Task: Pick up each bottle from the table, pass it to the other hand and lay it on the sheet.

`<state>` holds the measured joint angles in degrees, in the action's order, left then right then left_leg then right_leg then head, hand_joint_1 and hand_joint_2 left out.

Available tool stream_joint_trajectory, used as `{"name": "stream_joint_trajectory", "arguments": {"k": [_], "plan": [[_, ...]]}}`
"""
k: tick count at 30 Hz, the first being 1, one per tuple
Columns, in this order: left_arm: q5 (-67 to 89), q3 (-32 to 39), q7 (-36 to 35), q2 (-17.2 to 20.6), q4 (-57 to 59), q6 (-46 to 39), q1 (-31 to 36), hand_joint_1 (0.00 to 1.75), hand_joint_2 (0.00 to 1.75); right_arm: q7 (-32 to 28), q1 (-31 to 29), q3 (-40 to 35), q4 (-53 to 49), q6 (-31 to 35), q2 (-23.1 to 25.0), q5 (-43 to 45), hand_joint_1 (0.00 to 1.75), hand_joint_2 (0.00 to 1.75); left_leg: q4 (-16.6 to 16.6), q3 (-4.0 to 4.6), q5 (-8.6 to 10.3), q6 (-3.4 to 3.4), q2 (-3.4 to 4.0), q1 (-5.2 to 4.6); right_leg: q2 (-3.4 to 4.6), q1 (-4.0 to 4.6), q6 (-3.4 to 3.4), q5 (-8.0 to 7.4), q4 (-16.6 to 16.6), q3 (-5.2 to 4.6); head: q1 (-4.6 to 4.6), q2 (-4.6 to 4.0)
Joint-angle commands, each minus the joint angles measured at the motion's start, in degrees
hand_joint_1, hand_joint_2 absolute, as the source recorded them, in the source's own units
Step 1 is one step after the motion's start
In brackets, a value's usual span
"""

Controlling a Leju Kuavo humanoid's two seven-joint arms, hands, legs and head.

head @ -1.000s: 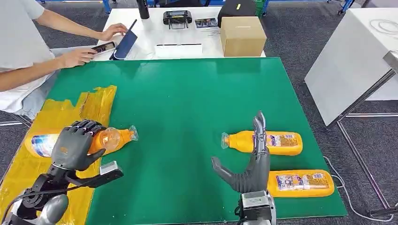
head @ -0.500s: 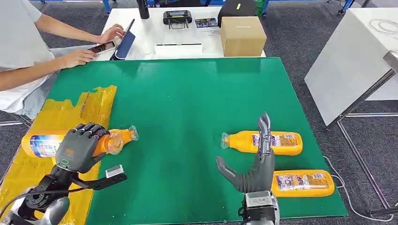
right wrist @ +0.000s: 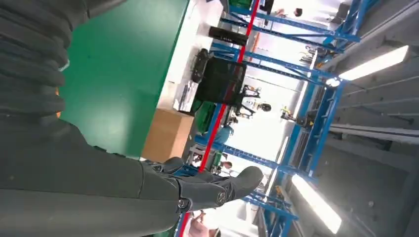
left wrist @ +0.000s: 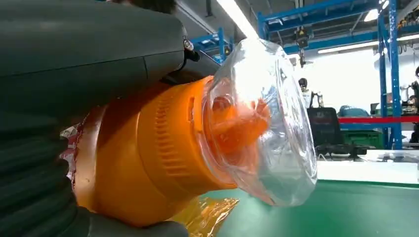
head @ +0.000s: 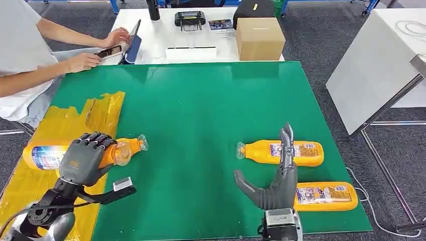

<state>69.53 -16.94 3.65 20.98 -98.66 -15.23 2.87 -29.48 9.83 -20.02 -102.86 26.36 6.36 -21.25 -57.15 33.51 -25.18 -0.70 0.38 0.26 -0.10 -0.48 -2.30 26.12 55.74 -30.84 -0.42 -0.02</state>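
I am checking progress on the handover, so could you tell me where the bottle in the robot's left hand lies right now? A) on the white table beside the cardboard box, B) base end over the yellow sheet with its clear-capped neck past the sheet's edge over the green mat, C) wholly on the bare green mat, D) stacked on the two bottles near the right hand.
B: the left hand grips the orange bottle, base end over the yellow sheet, capped neck over the green mat.

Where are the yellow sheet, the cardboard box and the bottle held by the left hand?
yellow sheet point(head: 103, 108): head view, on its far bare corner.
cardboard box point(head: 259, 38): head view, on its front face.
held bottle point(head: 129, 146): head view, on the orange neck.
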Motion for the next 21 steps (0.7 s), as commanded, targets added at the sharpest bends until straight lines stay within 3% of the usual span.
{"name": "stream_joint_trajectory", "arguments": {"k": [1, 21], "plan": [[-0.7, -0.6, -0.3, -2.2, 1.8, 0.5, 1.3, 1.75, 1.75, 0.1, 0.0, 1.8, -0.6, 0.1, -0.2, -0.3, 0.0, 1.75, 0.0, -0.15, -0.04, 0.0, -0.09, 0.06, -0.06, 0.06, 0.03, 0.03, -0.1, 0.21, 0.0, 0.0], [-1.6, -0.3, -0.5, -2.6, 2.6, 0.5, 1.6, 1.75, 1.75, 0.6, -0.6, 1.9, 0.7, 0.2, -0.1, -0.3, 0.0, 1.75, 0.1, -0.27, -0.06, 0.02, -0.11, 0.08, -0.08, 0.08, 0.06, 0.05, -0.1, 0.34, 0.0, 0.0]]}}
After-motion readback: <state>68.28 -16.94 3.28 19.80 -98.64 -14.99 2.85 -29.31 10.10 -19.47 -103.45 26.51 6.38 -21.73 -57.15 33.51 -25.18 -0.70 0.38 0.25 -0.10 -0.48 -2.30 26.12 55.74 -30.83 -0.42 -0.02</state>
